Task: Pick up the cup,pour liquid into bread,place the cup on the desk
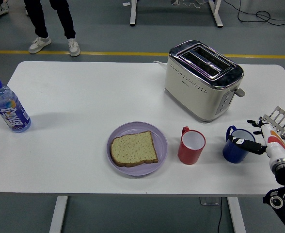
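- A water bottle (7, 106) with a blue cap stands at the far left edge of the white table (84, 87); its label is colourful, but the print is too small to read.
- A broad stretch of bare table lies between the bottle and the purple plate (137, 148), which carries one slice of bread (133, 148) near the front edge.
- Just right of the plate stands the red cup (191, 145), upright, handle pointing away from the robot, with free room all round.
- Behind it sits a cream toaster (203, 80); its small front logo cannot be made out.
- The blue cup (236, 145) stands right of the red one.
- The right hand (261, 138) reaches in from the lower right corner, fingers (245, 143) spread, one lying over the blue cup's rim without closing on it; the arm is cut off by the frame.
- A person's legs (50, 22) show at top left.
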`<state>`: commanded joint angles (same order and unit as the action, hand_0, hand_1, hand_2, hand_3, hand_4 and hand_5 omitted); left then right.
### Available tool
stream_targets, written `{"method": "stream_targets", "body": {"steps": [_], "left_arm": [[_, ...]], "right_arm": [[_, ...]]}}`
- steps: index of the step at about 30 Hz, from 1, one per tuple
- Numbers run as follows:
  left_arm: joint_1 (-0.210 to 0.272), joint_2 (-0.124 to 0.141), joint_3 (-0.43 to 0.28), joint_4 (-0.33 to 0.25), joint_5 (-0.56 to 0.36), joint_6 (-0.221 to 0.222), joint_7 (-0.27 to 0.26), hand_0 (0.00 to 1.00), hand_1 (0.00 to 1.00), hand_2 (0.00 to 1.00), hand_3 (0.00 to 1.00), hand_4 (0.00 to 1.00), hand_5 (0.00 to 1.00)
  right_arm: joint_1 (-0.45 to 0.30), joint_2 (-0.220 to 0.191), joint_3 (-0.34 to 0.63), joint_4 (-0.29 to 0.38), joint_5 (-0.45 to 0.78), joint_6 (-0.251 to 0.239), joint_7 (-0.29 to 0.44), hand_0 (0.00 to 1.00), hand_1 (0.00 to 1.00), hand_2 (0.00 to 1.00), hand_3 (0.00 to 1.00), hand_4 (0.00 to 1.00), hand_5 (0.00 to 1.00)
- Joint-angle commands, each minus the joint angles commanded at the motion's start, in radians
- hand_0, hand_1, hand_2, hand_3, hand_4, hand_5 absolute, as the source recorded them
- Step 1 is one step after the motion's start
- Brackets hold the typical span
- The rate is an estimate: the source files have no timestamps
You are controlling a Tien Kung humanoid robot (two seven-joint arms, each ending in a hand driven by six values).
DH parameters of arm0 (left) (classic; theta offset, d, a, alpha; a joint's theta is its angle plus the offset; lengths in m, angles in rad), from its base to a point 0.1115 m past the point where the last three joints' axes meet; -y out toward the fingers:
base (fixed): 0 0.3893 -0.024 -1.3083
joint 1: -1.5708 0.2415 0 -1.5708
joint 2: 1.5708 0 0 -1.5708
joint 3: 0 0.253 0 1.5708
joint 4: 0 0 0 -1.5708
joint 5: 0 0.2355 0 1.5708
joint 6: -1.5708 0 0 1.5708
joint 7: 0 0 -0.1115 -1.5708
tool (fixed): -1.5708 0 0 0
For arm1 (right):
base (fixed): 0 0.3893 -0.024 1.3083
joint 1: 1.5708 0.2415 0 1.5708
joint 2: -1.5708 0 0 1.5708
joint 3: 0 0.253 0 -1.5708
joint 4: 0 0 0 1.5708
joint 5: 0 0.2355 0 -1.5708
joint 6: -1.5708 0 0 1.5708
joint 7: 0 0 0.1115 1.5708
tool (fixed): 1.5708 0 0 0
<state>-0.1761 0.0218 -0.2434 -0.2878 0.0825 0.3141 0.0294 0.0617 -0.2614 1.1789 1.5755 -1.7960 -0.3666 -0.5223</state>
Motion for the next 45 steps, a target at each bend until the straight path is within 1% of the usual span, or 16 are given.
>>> {"method": "stream_targets", "body": {"steps": [2,4,7,9,11,15,22,23,33,39,45], "left_arm": [[0.000,0.000,-0.001,0.000,0.001,0.000,0.000,0.689,0.699,0.704,0.558,0.253,0.998],[0.001,0.000,-0.005,0.000,0.010,0.000,0.003,0.689,0.699,0.704,0.558,0.253,0.998],[0.002,0.000,-0.008,0.000,0.014,0.000,0.005,0.689,0.699,0.704,0.557,0.250,0.998],[0.002,0.000,-0.009,0.000,0.018,0.000,0.006,0.689,0.699,0.704,0.557,0.250,0.998],[0.003,0.000,-0.012,0.000,0.023,0.000,0.008,0.687,0.699,0.704,0.557,0.252,0.998],[0.005,0.000,-0.015,0.000,0.028,0.000,0.009,0.687,0.699,0.704,0.557,0.252,0.998],[0.005,0.000,-0.008,0.000,0.017,-0.001,0.005,0.688,0.699,0.704,0.557,0.253,0.998],[0.005,0.000,-0.006,0.000,0.013,-0.001,0.003,0.688,0.698,0.702,0.558,0.254,0.998],[0.000,0.001,0.005,0.000,-0.006,-0.001,-0.003,0.688,0.698,0.702,0.556,0.252,0.998],[-0.002,0.001,0.007,0.000,-0.010,-0.001,-0.004,0.688,0.697,0.702,0.556,0.253,0.998],[-0.002,0.001,0.005,0.000,-0.008,-0.001,-0.003,0.688,0.697,0.701,0.555,0.254,0.998]], "right_arm": [[-0.002,0.000,-0.002,-0.001,0.008,-0.012,0.009,0.908,0.785,0.888,0.867,0.998,0.449],[-0.016,0.000,-0.013,-0.003,0.032,-0.048,0.038,0.908,0.785,0.888,0.867,0.998,0.449],[-0.032,0.003,-0.026,-0.008,0.053,-0.081,0.069,0.914,0.789,0.891,0.871,0.998,0.449],[-0.037,0.005,-0.032,-0.012,0.058,-0.096,0.079,0.914,0.789,0.891,0.871,0.998,0.449],[-0.043,0.008,-0.039,-0.020,0.065,-0.121,0.095,0.915,0.792,0.891,0.870,0.998,0.437],[-0.045,0.010,-0.052,-0.033,0.068,-0.151,0.122,0.915,0.792,0.891,0.870,0.998,0.437],[-0.036,0.015,-0.071,-0.061,0.071,-0.171,0.136,0.917,0.795,0.891,0.870,0.998,0.431],[-0.033,0.017,-0.075,-0.068,0.069,-0.174,0.134,0.917,0.794,0.890,0.870,0.998,0.402],[0.001,0.036,-0.095,-0.129,0.058,-0.189,0.127,0.917,0.793,0.890,0.869,0.998,0.403],[0.008,0.039,-0.104,-0.145,0.063,-0.199,0.129,0.916,0.792,0.889,0.867,0.998,0.396],[0.007,0.043,-0.118,-0.159,0.079,-0.220,0.138,0.914,0.789,0.883,0.866,0.998,0.389]]}}
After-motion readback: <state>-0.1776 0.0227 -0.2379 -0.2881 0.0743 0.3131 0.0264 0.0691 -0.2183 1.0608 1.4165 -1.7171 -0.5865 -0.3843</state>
